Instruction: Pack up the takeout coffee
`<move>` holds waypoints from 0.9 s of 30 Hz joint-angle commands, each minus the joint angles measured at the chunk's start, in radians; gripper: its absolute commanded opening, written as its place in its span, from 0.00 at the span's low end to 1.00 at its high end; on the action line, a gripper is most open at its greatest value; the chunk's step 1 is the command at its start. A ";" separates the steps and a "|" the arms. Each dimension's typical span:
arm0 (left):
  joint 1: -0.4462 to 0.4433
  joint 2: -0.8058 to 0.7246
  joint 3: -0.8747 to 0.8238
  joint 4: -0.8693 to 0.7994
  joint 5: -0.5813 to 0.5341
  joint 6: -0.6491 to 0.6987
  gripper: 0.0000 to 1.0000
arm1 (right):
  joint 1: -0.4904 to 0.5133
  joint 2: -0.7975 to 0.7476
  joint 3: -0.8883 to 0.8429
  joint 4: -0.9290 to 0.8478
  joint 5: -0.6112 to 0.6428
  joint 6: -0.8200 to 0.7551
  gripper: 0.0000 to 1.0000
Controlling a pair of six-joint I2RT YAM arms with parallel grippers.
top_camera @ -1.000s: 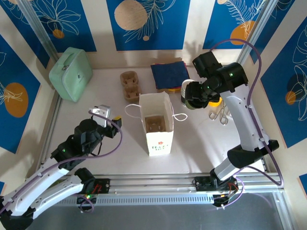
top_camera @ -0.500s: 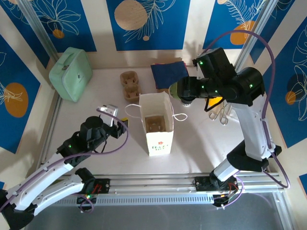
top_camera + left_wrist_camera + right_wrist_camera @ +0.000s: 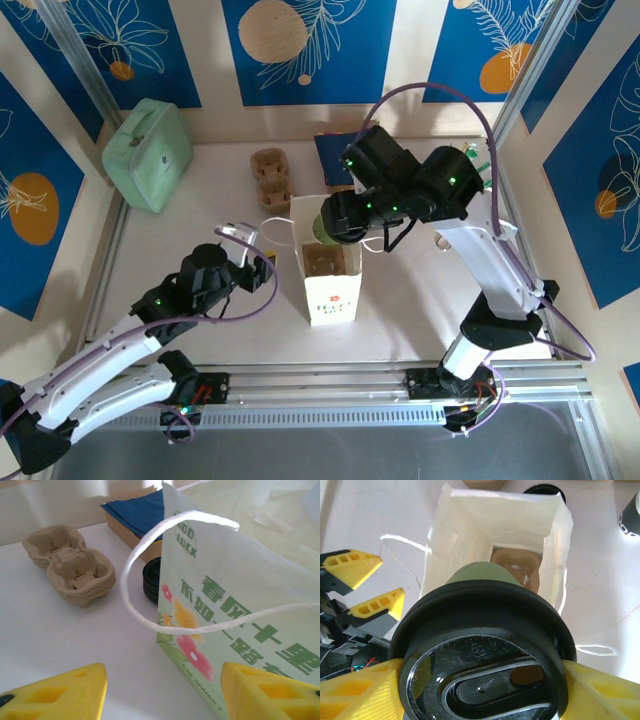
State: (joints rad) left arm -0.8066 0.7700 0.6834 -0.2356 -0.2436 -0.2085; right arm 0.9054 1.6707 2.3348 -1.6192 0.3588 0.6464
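Right tool [image 3: 480, 695] pinches the coffee cup [image 3: 480, 630] at the black lid, one yellow finger on each side of the rim. In the right wrist view the cup fills the lower half of the frame, green-tinted body pointing down.

The cup hangs over the open mouth of the white paper bag [image 3: 335, 295], not yet inside. In the top view that's centre frame, with the cup at the bag's upper edge.

Bag stands upright on the counter [image 3: 200, 215], mouth open. A brown pulp cup carrier [image 3: 517, 567] sits at its bottom.

Left tool [image 3: 264, 266] is spread, gripping nothing. It sits just left of the bag at mid-height, close to the bag's string handle [image 3: 135, 585]. I can't tell if it touches the bag.

On the counter:
- a stack of pulp carriers [image 3: 67, 562], left of centre in the left wrist view
- a stack of black lids [image 3: 151, 580] just behind the bag's edge
- blue napkins [image 3: 135, 510] at top centre
- a mint green case [image 3: 148, 152], upper left in the top view
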 commanded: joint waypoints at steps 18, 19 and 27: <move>-0.174 0.080 -0.111 0.265 0.131 0.088 0.62 | 0.058 0.103 -0.108 -0.153 0.022 0.098 0.71; -0.181 0.088 -0.114 0.278 0.136 0.093 0.62 | 0.058 0.103 -0.116 -0.153 0.023 0.102 0.71; -0.244 0.179 -0.118 0.359 0.127 0.138 0.63 | 0.061 0.098 -0.170 -0.153 0.015 0.098 0.71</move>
State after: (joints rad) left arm -1.0393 0.9314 0.5789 0.0540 -0.1295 -0.1024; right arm 0.9577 1.7779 2.1799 -1.6203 0.3683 0.7269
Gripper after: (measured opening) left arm 0.629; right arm 0.712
